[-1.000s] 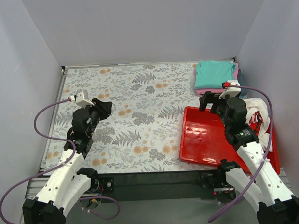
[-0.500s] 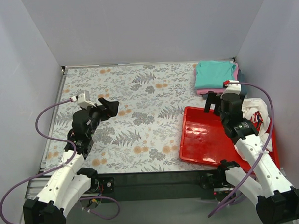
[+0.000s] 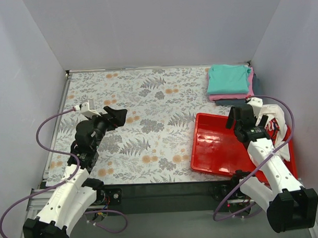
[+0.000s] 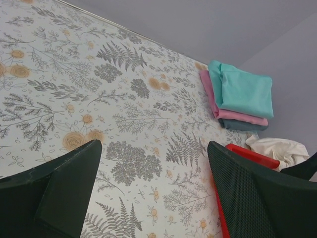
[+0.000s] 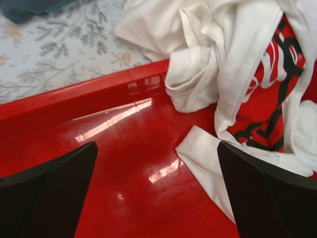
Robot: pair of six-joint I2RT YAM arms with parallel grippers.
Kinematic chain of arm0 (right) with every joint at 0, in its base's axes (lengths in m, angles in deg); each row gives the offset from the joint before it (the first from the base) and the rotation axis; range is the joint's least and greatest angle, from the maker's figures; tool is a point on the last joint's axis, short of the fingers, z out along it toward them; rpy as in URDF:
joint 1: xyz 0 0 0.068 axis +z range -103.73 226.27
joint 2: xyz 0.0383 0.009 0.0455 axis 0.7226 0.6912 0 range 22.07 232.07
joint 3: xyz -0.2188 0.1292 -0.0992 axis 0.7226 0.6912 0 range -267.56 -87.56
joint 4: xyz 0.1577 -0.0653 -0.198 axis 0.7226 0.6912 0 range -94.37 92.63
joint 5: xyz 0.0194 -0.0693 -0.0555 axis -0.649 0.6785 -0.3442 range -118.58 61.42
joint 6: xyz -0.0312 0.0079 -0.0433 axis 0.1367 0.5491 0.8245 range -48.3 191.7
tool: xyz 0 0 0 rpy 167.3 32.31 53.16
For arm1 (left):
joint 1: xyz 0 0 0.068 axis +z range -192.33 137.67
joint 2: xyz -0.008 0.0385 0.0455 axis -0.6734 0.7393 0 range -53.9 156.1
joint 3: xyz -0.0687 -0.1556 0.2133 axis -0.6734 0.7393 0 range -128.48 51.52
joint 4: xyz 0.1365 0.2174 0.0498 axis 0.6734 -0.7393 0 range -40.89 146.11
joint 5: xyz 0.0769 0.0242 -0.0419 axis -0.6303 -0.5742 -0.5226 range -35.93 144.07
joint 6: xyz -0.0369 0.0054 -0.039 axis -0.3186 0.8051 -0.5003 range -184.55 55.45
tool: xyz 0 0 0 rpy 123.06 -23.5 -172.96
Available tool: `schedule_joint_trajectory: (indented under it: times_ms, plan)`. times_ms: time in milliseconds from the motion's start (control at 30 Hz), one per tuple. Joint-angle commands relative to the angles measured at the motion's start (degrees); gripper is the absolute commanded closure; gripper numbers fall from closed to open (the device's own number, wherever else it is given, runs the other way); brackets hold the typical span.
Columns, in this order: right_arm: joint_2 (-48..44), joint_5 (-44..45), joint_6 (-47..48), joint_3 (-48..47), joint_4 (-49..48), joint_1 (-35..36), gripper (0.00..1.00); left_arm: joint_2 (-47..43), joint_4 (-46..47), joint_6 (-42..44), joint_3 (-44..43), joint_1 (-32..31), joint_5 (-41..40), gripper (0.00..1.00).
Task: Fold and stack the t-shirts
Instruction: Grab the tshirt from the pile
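A crumpled white t-shirt [image 3: 272, 126] with a red logo print lies in the right half of the red tray [image 3: 215, 148]; it fills the right of the right wrist view [image 5: 233, 74]. A folded stack sits at the back right: teal t-shirt [image 3: 228, 78] on top, pink [image 3: 229, 96] under it, dark blue-grey [image 3: 256, 85] lowest; the stack also shows in the left wrist view [image 4: 245, 91]. My right gripper [image 3: 238, 116] is open and empty over the tray, just left of the white shirt. My left gripper [image 3: 115, 114] is open and empty above the table's left half.
The floral tablecloth [image 3: 148, 119] covers the table between grey walls. The red tray's far rim [image 5: 89, 91] runs across the right wrist view, and its corner [image 4: 250, 154] shows in the left wrist view. A purple cable [image 3: 49, 123] loops off each arm.
My right gripper has dropped toward me and down over the tray, next to the white shirt. My left gripper has shifted slightly right. The right stayed open; the left has opened wider.
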Motion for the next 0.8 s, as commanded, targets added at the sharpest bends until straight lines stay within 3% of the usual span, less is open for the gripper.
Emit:
schedule_joint_trajectory:
  times_ms: [0, 167, 400, 533, 767]
  plan:
    - [-0.08, -0.32, -5.0, 2.28, 2.08, -3.92, 0.02, -2.27, -0.93, -0.04, 0.3, -1.48, -0.41, 0.19]
    - [-0.44, -0.08, -6.93, 2.46, 3.31, -8.15, 0.02, -2.55, -1.11, 0.31, 0.39, -2.27, -3.04, 0.16]
    - [2.73, -4.56, -16.86, 5.71, 8.41, -9.47, 0.02, -0.96, -1.55, 0.66, 0.04, -2.8, -3.93, 0.16]
    - [3.96, -0.62, -22.39, 4.75, 14.89, -13.68, 0.02, 0.0, -1.72, 0.66, -0.05, -2.88, -3.76, 0.15]
    - [4.04, 2.65, -23.64, 3.86, 16.5, -18.69, 0.02, 2.2, -1.9, 1.19, -0.4, -2.97, -4.63, 0.15]
